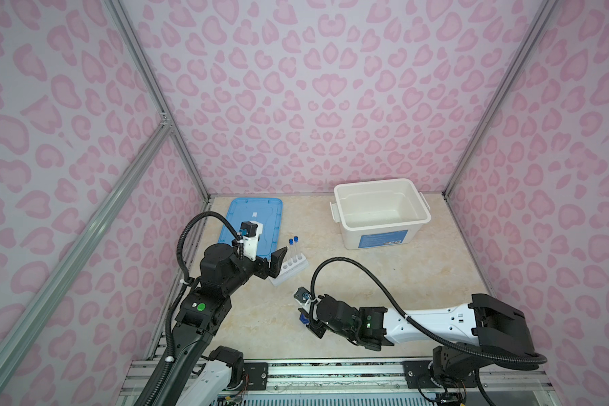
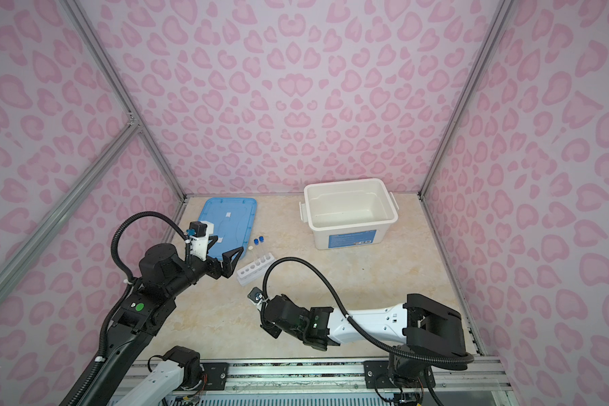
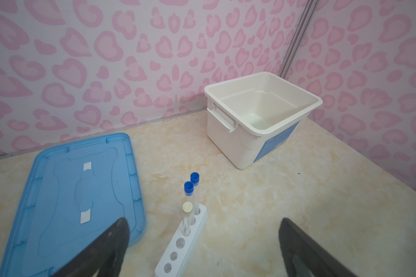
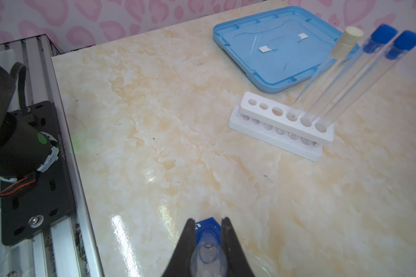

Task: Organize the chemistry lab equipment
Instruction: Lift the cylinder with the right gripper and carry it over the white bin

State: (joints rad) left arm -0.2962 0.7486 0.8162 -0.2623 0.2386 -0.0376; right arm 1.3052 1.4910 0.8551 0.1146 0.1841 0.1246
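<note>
A white rack (image 1: 289,270) (image 4: 279,127) stands on the marble table. It holds three clear test tubes at one end, two blue-capped (image 3: 189,187) (image 3: 195,178) and one white-capped (image 3: 187,206). My left gripper (image 1: 273,265) (image 3: 203,223) hovers open just left of the rack, with nothing between its fingers. My right gripper (image 1: 305,320) (image 4: 208,223) is low near the table's front and shut on a tiny clear cylinder with a blue base (image 4: 208,227). A clear curved rim (image 4: 259,261) shows beside that gripper, and the rest of it is cut off.
A big white bin (image 1: 348,235) (image 3: 226,144) stands open and empty at the back right. Its blue lid (image 1: 257,214) (image 3: 65,191) lies flat at the back left, behind the left gripper. Pink patterned walls close in three sides.
</note>
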